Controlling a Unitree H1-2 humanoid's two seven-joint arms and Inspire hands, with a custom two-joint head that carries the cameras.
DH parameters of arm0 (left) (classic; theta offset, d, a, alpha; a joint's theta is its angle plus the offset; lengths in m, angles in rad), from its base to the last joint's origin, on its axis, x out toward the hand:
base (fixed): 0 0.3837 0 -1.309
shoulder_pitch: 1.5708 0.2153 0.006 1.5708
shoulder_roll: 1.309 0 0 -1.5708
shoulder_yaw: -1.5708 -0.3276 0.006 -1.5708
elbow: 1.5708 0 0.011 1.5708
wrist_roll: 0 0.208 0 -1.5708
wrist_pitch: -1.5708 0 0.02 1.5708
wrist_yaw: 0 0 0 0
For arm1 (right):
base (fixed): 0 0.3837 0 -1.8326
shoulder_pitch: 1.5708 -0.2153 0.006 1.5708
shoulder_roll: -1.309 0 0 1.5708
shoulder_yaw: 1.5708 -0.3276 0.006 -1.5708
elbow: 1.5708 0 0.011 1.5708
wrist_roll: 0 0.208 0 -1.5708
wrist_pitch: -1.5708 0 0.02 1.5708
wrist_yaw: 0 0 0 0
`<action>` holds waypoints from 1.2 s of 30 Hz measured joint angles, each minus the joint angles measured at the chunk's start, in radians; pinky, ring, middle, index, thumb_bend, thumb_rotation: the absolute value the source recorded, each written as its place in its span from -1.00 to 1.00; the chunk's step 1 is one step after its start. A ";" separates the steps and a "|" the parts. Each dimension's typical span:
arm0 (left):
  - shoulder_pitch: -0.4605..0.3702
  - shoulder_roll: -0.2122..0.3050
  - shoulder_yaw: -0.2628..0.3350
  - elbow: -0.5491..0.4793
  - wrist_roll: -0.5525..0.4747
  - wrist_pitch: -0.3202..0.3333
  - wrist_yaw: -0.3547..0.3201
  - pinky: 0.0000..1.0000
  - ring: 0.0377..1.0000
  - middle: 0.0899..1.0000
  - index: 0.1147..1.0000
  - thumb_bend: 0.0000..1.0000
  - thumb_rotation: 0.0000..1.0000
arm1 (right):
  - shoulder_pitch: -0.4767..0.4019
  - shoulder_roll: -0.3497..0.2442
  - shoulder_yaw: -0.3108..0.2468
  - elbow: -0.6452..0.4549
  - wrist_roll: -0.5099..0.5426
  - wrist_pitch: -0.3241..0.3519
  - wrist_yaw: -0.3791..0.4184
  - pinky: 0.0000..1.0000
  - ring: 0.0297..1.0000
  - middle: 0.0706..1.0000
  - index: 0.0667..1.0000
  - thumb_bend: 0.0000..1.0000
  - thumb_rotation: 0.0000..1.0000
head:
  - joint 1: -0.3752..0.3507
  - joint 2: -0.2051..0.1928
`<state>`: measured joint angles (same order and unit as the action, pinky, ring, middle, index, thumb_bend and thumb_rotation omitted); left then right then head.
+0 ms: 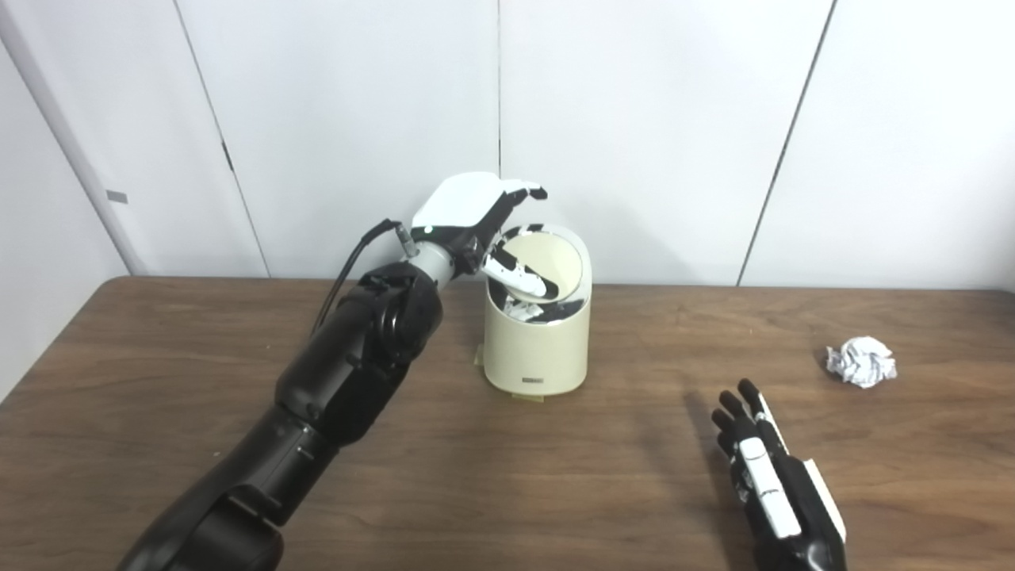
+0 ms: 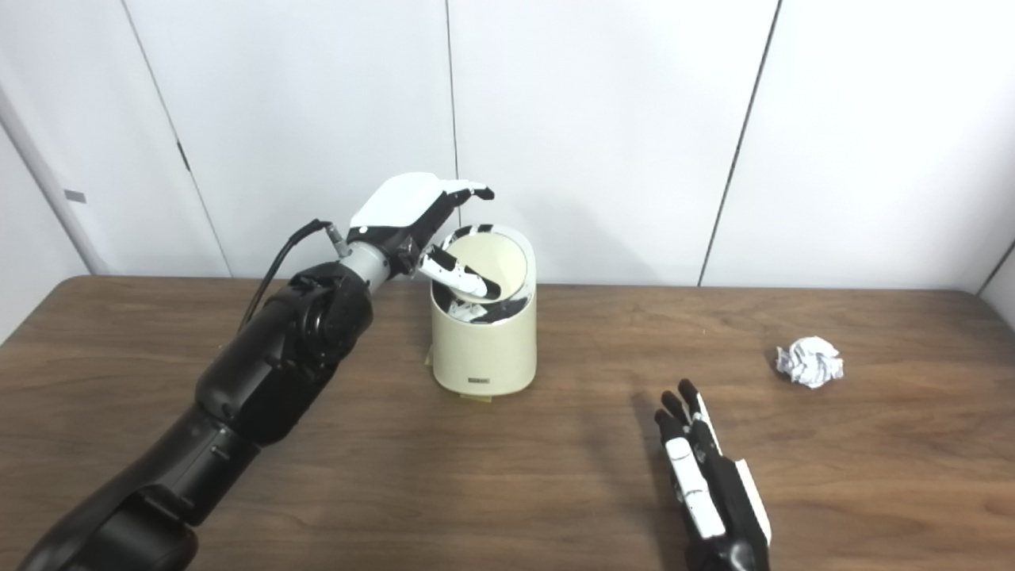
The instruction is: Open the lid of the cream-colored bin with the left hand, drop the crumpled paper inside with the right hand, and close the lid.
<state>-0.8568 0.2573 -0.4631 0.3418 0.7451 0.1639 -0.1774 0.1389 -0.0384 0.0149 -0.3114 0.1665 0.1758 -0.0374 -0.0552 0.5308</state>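
Note:
The cream-colored bin (image 1: 538, 349) stands at mid-table, its round swing lid (image 1: 557, 255) shut so the mouth is covered. My left hand (image 1: 469, 210) reaches over the bin from the left, with fingers held in the air above the lid's top rim and thumb lying across its outer face. White reflections show on the bin's shiny rim. A crumpled paper ball (image 1: 862, 362) lies on the table at far right, untouched. My right hand (image 1: 761, 468) rests low near the front edge, fingers straight and apart, holding nothing, well short of the paper ball.
The brown wooden table (image 1: 158, 381) runs the full width, backed by white wall panels (image 1: 634, 119). A small yellowish tab (image 1: 529, 396) sticks out under the bin's front. Bare wood lies between the bin and the paper ball.

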 measured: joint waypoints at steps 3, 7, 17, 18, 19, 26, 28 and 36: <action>-0.002 0.004 -0.015 0.000 0.021 -0.002 0.001 0.80 0.87 0.82 0.79 0.92 -0.80 | 0.000 0.000 0.000 -0.001 0.001 0.000 0.000 1.00 0.92 0.93 1.00 0.02 0.51 | -0.002 0.002; -0.013 0.013 -0.037 -0.001 0.043 -0.009 -0.004 0.87 0.89 0.82 0.79 0.91 -0.90 | 0.000 0.000 -0.001 -0.003 0.004 0.000 0.000 1.00 0.93 0.93 1.00 0.05 0.50 | -0.003 0.003; -0.019 0.015 -0.032 -0.014 0.044 -0.032 -0.027 0.80 0.84 0.80 0.77 0.88 -0.85 | -0.001 0.000 -0.003 -0.003 0.006 0.000 0.000 1.00 0.92 0.93 1.00 0.03 0.51 | -0.005 0.000; -0.013 0.012 -0.023 -0.020 0.036 -0.032 -0.030 0.77 0.82 0.79 0.76 0.89 -0.83 | -0.001 0.000 -0.003 -0.003 0.008 0.000 0.000 1.00 0.92 0.93 1.00 0.03 0.50 | -0.005 0.000; -0.006 0.007 -0.009 -0.027 0.019 -0.029 -0.033 0.76 0.82 0.78 0.75 0.90 -0.83 | -0.001 0.000 -0.004 -0.003 0.009 -0.001 0.000 1.00 0.92 0.93 1.00 0.03 0.50 | -0.006 -0.002; 0.108 -0.090 0.229 -0.159 -0.287 0.109 -0.133 0.63 0.72 0.68 0.70 0.60 -0.72 | -0.003 0.000 -0.006 -0.003 0.012 0.000 -0.001 1.00 0.93 0.93 1.00 0.02 0.48 | -0.012 -0.002; 0.142 -0.112 0.291 -0.199 -0.355 0.147 -0.133 0.64 0.71 0.66 0.68 0.49 -0.60 | -0.003 0.000 -0.009 -0.003 0.013 0.000 -0.004 1.00 0.93 0.93 1.00 0.01 0.50 | -0.011 0.000; 0.305 -0.159 0.395 -0.440 -0.500 0.206 -0.091 0.49 0.60 0.62 0.67 -0.01 -0.10 | -0.007 0.000 -0.011 -0.003 0.017 0.000 -0.004 1.00 0.93 0.93 1.00 0.04 0.51 | -0.009 -0.002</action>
<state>-0.5516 0.0981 -0.0677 -0.0978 0.2453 0.3694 -0.2682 0.1319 -0.0387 0.0037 -0.3145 0.1832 0.1757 -0.0416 -0.0644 0.5292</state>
